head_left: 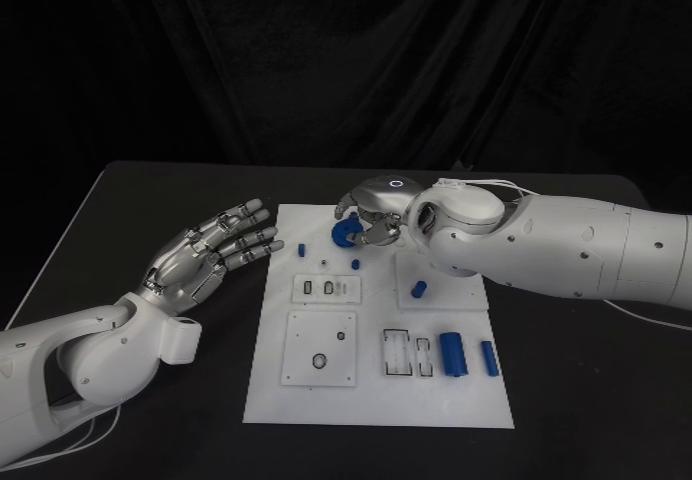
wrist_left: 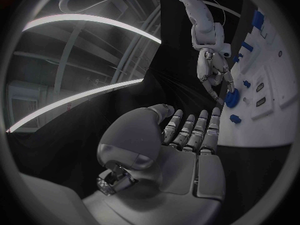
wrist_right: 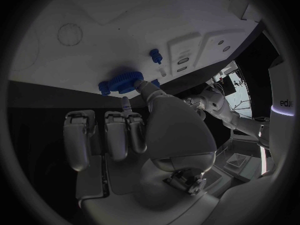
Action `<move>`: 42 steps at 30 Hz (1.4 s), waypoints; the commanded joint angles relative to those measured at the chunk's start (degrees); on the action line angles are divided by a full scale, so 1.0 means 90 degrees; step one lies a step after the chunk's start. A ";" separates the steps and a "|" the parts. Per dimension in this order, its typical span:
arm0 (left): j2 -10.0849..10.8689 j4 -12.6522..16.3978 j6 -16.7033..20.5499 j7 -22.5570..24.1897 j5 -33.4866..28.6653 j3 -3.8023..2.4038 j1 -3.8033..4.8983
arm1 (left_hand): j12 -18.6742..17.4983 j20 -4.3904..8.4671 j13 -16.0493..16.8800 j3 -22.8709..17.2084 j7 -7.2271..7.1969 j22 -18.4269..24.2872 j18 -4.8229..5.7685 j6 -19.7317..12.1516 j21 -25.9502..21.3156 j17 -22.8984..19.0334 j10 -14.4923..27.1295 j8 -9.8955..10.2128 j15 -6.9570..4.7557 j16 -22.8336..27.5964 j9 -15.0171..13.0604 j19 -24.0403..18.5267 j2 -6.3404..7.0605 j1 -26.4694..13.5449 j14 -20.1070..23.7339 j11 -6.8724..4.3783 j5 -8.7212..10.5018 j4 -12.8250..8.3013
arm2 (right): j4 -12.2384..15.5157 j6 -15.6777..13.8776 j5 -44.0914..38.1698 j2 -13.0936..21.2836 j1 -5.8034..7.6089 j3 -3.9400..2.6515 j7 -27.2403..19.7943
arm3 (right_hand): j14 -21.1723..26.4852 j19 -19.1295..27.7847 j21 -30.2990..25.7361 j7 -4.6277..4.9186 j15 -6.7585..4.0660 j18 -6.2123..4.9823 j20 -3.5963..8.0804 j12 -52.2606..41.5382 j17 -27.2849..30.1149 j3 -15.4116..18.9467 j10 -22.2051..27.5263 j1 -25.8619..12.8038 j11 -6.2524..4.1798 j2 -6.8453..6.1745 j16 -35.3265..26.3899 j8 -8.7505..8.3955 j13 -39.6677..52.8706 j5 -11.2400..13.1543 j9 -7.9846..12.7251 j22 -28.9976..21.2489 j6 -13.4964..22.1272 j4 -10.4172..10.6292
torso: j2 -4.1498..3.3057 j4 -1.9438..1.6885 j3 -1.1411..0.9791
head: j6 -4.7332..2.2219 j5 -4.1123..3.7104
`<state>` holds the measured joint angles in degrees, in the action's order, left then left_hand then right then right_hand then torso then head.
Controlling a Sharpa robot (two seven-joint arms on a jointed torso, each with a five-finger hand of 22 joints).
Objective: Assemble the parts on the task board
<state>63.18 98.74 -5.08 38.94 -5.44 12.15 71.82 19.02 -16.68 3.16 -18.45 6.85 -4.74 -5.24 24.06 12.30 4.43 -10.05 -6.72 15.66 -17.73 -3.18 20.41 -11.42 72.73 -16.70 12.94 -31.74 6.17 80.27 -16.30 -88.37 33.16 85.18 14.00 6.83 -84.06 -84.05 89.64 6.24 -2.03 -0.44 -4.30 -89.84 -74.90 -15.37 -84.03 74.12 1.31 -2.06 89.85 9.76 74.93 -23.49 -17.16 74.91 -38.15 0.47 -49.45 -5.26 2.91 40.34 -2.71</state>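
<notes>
Gear: blue, toothed, round.

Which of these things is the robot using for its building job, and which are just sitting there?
For the job:
- task board
- blue gear, touched by the right robot hand
- blue cylinders lying on the board
- small blue peg

Just there:
- black table
- left robot hand, fingers spread, holding nothing, beside the board
</notes>
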 commanded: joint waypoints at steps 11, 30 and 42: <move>-0.0032 -0.0032 -0.0117 0.0437 0.0002 -0.0003 0.0004 | 0.0033 -0.0005 0.0004 -0.0033 0.0051 0.0005 0.0054 -0.0007 -0.0016 0.0005 -0.0002 -0.0018 0.0035 -0.0027 -0.0006 -0.0010 0.0001 -0.0087 -0.0001 0.0027 -0.0018 0.0002 | -0.0020 0.0126 -0.0010 0.0028 -0.0013 -0.0009 0.0060 | -0.0660 -0.0567 -0.0047 -0.0017 -0.0095 0.0005 0.0087 -0.0017 -0.1677 -0.0107 -0.0663 0.0093 -0.0063 -0.0055 0.0016 -0.0248 0.1675 0.0080 0.0256 0.1561 0.0172 -0.0110 | 0.0006 -0.0005 -0.0006 | 0.0014 -0.0004; -0.0020 -0.0056 -0.0139 0.0423 0.0002 -0.0003 0.0003 | 0.0031 -0.0005 0.0003 -0.0040 0.0055 0.0006 0.0058 -0.0012 -0.0018 0.0005 0.0001 -0.0016 0.0037 -0.0031 -0.0005 -0.0014 0.0002 -0.0092 0.0000 0.0030 -0.0017 0.0002 | 0.0063 0.0331 -0.0010 0.0293 -0.0053 -0.0008 0.0167 | -0.0660 -0.0563 -0.0058 0.0150 0.0028 0.0002 -0.0015 -0.0017 -0.1677 0.0183 -0.0663 -0.0140 0.0083 0.0018 0.0016 -0.0224 0.1675 0.1103 0.0478 0.1557 -0.0574 0.0124 | 0.0011 0.0002 -0.0008 | 0.0007 -0.0018; 0.0077 -0.0010 -0.0116 0.0429 0.0002 -0.0003 0.0002 | 0.0041 -0.0005 0.0005 -0.0053 0.0060 0.0005 0.0063 -0.0008 -0.0014 0.0005 -0.0002 -0.0017 0.0042 -0.0042 -0.0005 -0.0008 0.0000 -0.0098 -0.0003 0.0035 -0.0017 0.0003 | 0.0361 -0.0387 -0.0010 0.0820 -0.0037 -0.0008 -0.0013 | -0.0660 -0.0567 -0.0055 0.0138 0.0041 0.0004 -0.0038 -0.0017 -0.1677 0.0223 -0.0663 -0.0139 0.0088 0.0037 0.0016 -0.0157 0.1675 0.1095 0.0482 0.1563 -0.0884 0.0167 | 0.0012 0.0016 -0.0010 | -0.0041 0.0031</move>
<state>63.80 98.40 -5.44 38.94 -5.45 12.15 71.81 19.02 -16.68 3.16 -18.61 7.06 -4.74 -5.23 23.86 12.30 4.43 -10.05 -6.71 15.66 -17.73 -3.18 20.41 -11.42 72.28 -16.70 12.93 -31.74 6.33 82.94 -15.88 -88.34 39.91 84.77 13.98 6.89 -84.03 -84.05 89.42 7.44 -2.04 -0.44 -4.31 -89.84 -74.94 -13.61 -83.92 73.12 1.86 -1.95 89.85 8.17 74.91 -13.94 -12.91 74.90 -45.71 1.89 -49.35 -5.15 2.84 40.13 -2.46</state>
